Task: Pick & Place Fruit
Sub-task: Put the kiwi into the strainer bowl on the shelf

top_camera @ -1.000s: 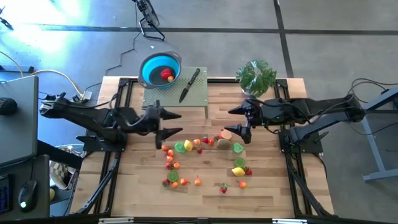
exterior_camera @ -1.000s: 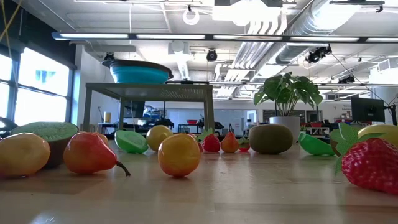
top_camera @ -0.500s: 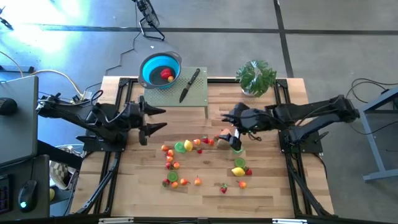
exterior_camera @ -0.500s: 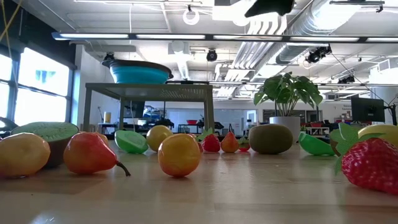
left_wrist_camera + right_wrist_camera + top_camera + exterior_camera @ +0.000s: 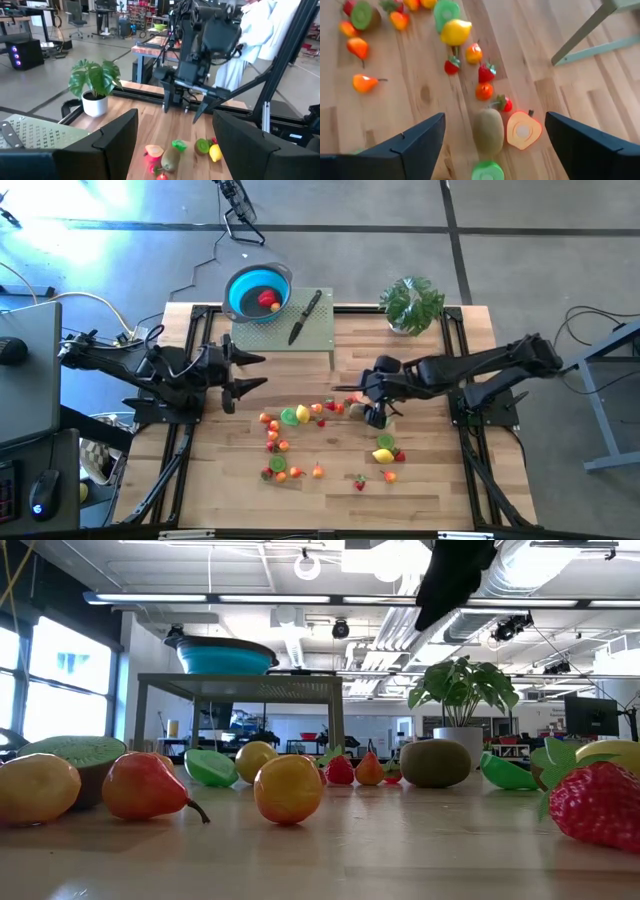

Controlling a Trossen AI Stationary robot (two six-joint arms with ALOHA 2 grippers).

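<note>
Down swings the right tool [image 5: 372, 402], open, over a brown kiwi [image 5: 488, 131]. One red fruit [image 5: 267, 299] sits in the blue bowl [image 5: 240, 288]. Most fruit [image 5: 300, 415] waits on the desk [image 5: 430, 470]. Left tool [image 5: 240, 375] hangs open.

The right arm reaches in low toward the table's middle, right gripper [image 5: 372, 408] pointing down, its 2 fingers [image 5: 415, 142] spread wide. The left arm waits at the left side, left gripper [image 5: 237, 374] level, fingers [image 5: 112, 140] parted, empty.
</note>
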